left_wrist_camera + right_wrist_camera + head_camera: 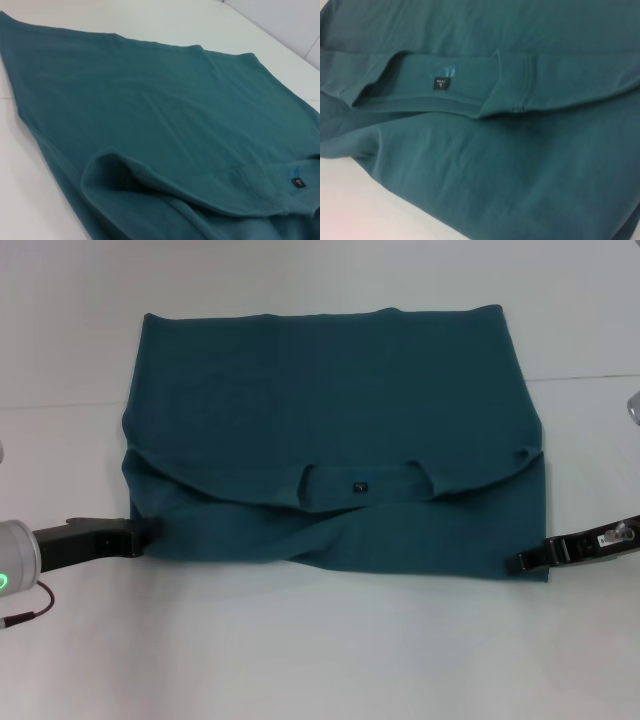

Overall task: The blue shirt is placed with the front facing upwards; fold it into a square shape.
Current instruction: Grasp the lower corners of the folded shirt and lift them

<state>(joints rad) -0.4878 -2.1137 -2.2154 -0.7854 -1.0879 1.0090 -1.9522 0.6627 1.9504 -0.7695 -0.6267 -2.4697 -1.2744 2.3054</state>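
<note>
The blue shirt (330, 410) lies on the white table as a wide folded rectangle, plain teal side up. Its collar part is turned over towards me, and the small dark neck label (360, 484) shows at the middle. My left gripper (150, 532) holds the shirt's near left edge a little above the table. My right gripper (520, 562) lies at the near right corner, touching the hem. The left wrist view shows the shirt (165, 100) with a raised fold and the label (297, 182). In the right wrist view the collar and label (440, 84) lie on the shirt (520, 165).
The white table (320, 660) stretches bare in front of the shirt and on both sides. A seam in the tabletop runs across behind the shirt's middle. A grey object (634, 408) shows at the right edge.
</note>
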